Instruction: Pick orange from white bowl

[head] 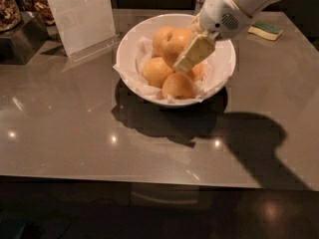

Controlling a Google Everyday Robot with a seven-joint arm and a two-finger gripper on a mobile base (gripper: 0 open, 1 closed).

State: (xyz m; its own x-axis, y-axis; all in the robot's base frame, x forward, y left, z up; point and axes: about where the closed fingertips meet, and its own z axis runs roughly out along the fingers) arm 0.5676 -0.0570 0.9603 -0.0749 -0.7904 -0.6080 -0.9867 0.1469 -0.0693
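The orange (173, 42) is pinched by the end effector (184, 59) inside the white bowl (225, 63), near the surface's (75, 128) far edge.

The gripper (182, 63) hangs over the white bowl (128, 44) against the orange (173, 43), hiding its right flank and most of a second orange (198, 73). Whether it grips the fruit cannot be told. The arm (239, 4) runs off the top edge. Crumpled paper (142, 49) hides the bowl's floor. The sign stand (82, 14) and the dark container (10, 19) are cut off at top left, and the sign's print is unreadable.
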